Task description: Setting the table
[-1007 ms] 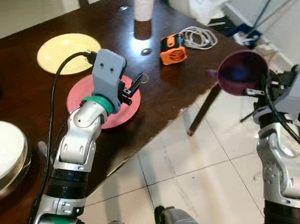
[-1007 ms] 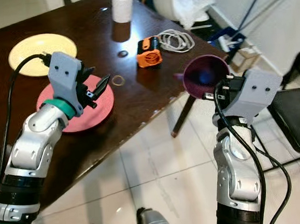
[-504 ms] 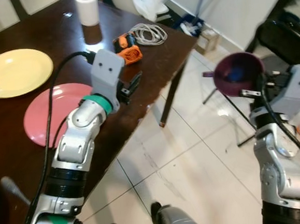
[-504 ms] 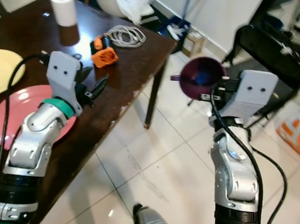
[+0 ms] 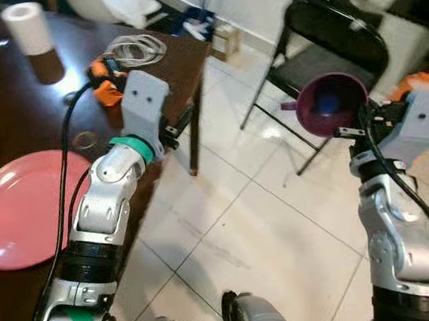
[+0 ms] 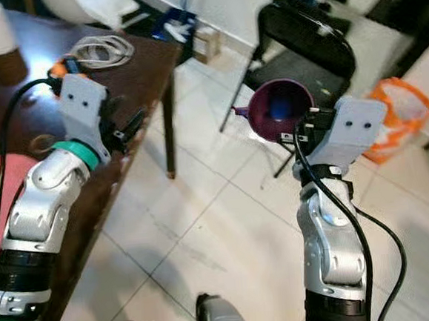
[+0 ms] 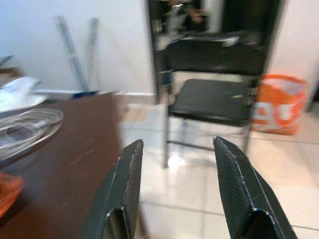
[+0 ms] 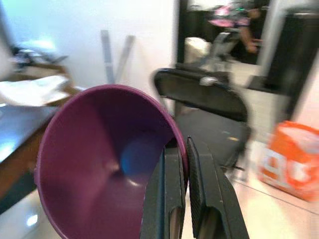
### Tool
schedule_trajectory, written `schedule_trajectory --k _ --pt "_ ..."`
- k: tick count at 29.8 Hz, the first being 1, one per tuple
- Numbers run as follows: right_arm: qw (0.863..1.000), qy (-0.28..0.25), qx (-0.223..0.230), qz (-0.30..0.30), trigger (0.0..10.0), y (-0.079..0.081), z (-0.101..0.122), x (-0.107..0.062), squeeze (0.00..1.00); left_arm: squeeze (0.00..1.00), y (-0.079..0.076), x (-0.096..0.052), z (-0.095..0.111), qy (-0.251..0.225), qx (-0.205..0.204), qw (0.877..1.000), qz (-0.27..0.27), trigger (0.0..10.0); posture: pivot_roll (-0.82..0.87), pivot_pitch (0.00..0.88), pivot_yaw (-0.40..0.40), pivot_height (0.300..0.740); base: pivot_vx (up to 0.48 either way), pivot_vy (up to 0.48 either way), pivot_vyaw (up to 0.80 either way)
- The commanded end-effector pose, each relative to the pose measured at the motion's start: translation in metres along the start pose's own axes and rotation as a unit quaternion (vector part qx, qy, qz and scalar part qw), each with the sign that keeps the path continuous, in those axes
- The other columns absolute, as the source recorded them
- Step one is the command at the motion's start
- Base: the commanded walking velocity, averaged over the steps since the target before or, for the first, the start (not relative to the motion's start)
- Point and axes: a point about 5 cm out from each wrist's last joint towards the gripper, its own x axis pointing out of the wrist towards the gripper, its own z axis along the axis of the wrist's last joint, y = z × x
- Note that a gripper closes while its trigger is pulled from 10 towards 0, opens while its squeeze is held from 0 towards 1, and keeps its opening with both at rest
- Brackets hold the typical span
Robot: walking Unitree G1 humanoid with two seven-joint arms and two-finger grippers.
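Since a second ago our whole view has swung off the table top toward the floor and the chair, which is the camera turning with us rather than the things shifting; the purple bowl has stayed in our right gripper throughout.

Going left to right: the pink plate (image 5: 21, 209) lies flat on the dark table (image 5: 60, 91) at our far left, with a white paper roll (image 5: 26, 28), an orange device (image 5: 103, 71) and a coil of white cable (image 5: 133, 48) further back toward the table's corner. Our left gripper (image 7: 177, 191) hangs over the table edge with its two fingers (image 7: 239, 189) spread apart and nothing between them. Beyond the table stands a black chair (image 5: 331, 36), and an orange bag (image 6: 389, 113) sits on the tiles past it.

At the right, our right gripper (image 8: 185, 186) is clamped on the rim of the purple bowl (image 5: 333, 105), one finger inside the wall and one outside, holding it up over the floor, well apart from the table.

We judge the bowl to be light, stiff plastic with a smooth, somewhat slippery wall. A rim pinch like ours is the natural hold, since the body is too wide to span. But it grips at one edge only, so the bowl could pivot or slide if we swing the arm fast. We would carry it steadily, rim level, and set it down flat on the table before letting go.
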Motion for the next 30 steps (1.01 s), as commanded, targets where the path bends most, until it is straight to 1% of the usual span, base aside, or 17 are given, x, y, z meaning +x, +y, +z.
schedule_trajectory --k 1,11,20,30 --pt "1.0 -0.002 0.0 -0.005 10.0 -0.0033 0.0008 -0.0008 0.0 0.0 -0.004 0.0 -0.0012 -0.001 -0.009 1.0 -0.007 10.0 0.09 0.064 -0.01 0.74 0.0 0.0 -0.8" --pt "1.0 -0.001 -0.001 -0.004 10.0 -0.0032 0.0003 -0.0011 0.0 0.0 -0.0033 -0.0002 -0.0013 -0.002 -0.014 1.0 -0.006 10.0 0.09 0.064 -0.012 0.74 0.0 0.0 -0.8" --pt "1.0 0.004 -0.006 -0.002 10.0 -0.0042 -0.0029 -0.0025 0.0 0.0 -0.0023 -0.003 -0.0075 0.006 -0.011 1.0 -0.002 10.0 0.09 0.06 -0.014 0.74 0.0 0.0 -0.8" --pt "1.0 0.003 -0.009 0.001 10.0 -0.0037 -0.0021 -0.0015 0.0 0.0 -0.0012 -0.0019 -0.0079 0.003 -0.017 1.0 0.003 10.0 0.08 0.051 -0.017 0.74 0.0 0.0 -0.8"
